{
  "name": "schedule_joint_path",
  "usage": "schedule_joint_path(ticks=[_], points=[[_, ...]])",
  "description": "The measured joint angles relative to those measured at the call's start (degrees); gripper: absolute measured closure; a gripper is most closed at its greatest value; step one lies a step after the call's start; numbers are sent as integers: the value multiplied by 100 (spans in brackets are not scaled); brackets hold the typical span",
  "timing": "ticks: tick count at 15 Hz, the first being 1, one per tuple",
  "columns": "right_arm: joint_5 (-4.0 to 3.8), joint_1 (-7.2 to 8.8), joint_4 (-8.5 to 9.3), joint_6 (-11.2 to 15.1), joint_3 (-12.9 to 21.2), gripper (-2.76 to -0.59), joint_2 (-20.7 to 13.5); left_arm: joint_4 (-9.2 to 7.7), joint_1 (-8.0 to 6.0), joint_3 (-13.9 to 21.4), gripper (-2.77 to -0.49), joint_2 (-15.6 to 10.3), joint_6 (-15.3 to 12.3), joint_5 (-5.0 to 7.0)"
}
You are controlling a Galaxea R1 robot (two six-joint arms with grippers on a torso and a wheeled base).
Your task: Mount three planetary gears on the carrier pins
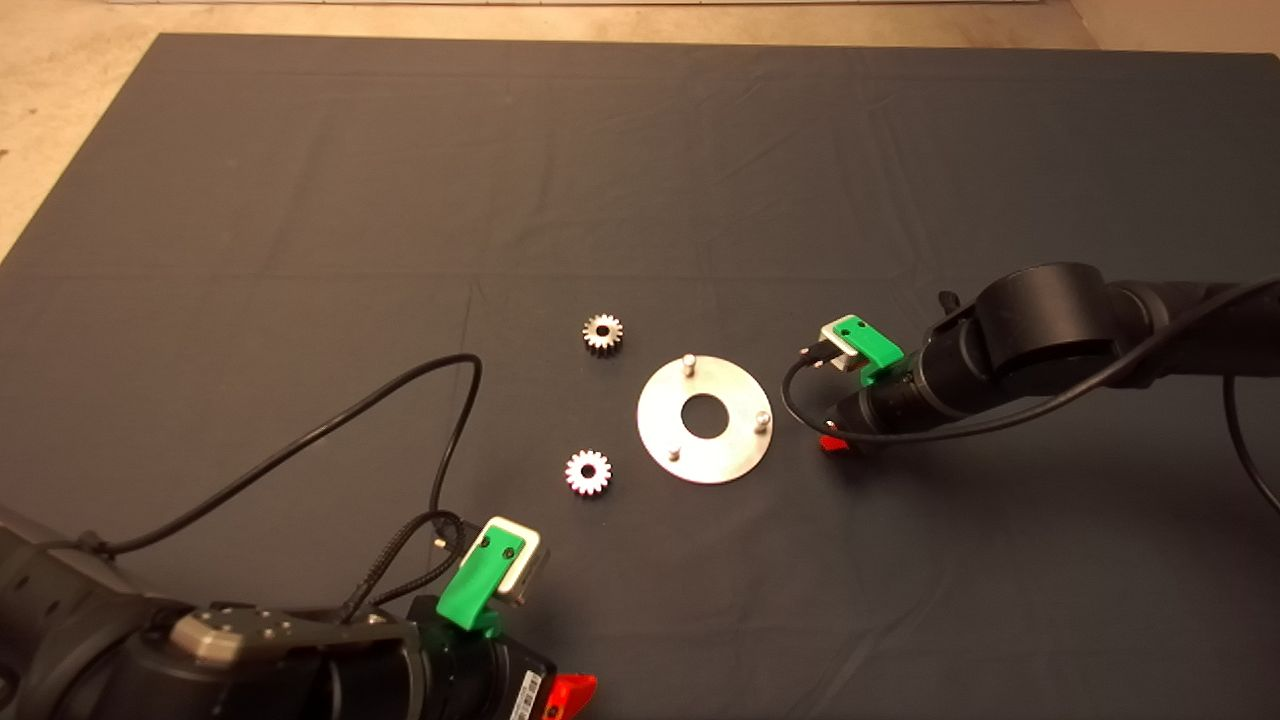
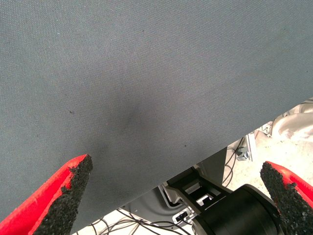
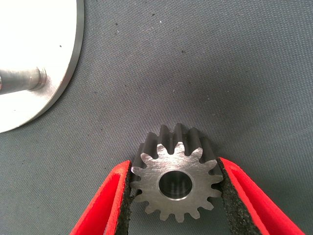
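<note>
Just right of the round metal disc [image 1: 705, 455], my right gripper [image 1: 835, 441] is low over the mat. In the right wrist view its red fingers [image 3: 108, 205] press both pads against one planetary gear [image 3: 176, 183], so the right gripper [image 3: 175, 165] is shut on it. The disc's edge [image 3: 44, 29] and one carrier pin [image 3: 22, 78] lie close beside the gear. Three carrier pins [image 1: 689, 362] [image 1: 763, 420] [image 1: 675, 453] stand bare on the disc. Two more planetary gears [image 1: 603, 333] [image 1: 588, 472] lie flat on the mat left of the disc. My left gripper [image 1: 572, 692] is parked at the lower left, open [image 2: 176, 166].
A black cable [image 1: 400, 385] loops over the mat from the left arm toward the centre. The dark mat [image 1: 640, 160] stretches far beyond the disc. The left wrist view shows the mat's edge with cables and floor beyond it.
</note>
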Motion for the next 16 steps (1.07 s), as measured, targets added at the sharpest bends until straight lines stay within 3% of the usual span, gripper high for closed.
schedule_joint_path(ticks=[5, 7, 9, 13, 16], points=[[-20, -1, 0, 78, 168, -110, 2, 0, 0, 0, -248, -2, 1, 0], [6, 2, 109, 172, 313, -107, 11, 0, 0, 0, -248, -2, 1, 0], [-20, 49, 182, 210, 317, -105, 84, 0, 0, 0, -248, -6, -1, 0], [-4, 390, 333, 214, 377, -102, 149, 0, 0, 0, -248, -17, -1, 0], [-20, 764, 466, 351, 419, -102, 157, 0, -2, 0, -248, -15, -1, 0]])
